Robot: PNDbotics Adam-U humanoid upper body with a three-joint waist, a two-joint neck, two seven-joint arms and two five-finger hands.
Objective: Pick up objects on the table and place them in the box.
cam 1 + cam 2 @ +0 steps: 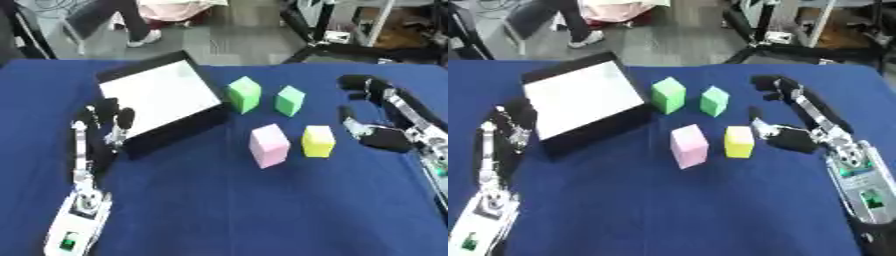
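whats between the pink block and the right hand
The yellow block stands between the pink block and the right hand, apart from both, with bare blue table either side. The left eye view shows it best.

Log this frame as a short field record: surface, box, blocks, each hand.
surface: blue table
box: black, white inside, holds nothing, left of blocks
blocks on table: light green block, green block, pink block, yellow block
left hand: open, beside box, holding nothing
right hand: open, right of yellow block, not touching
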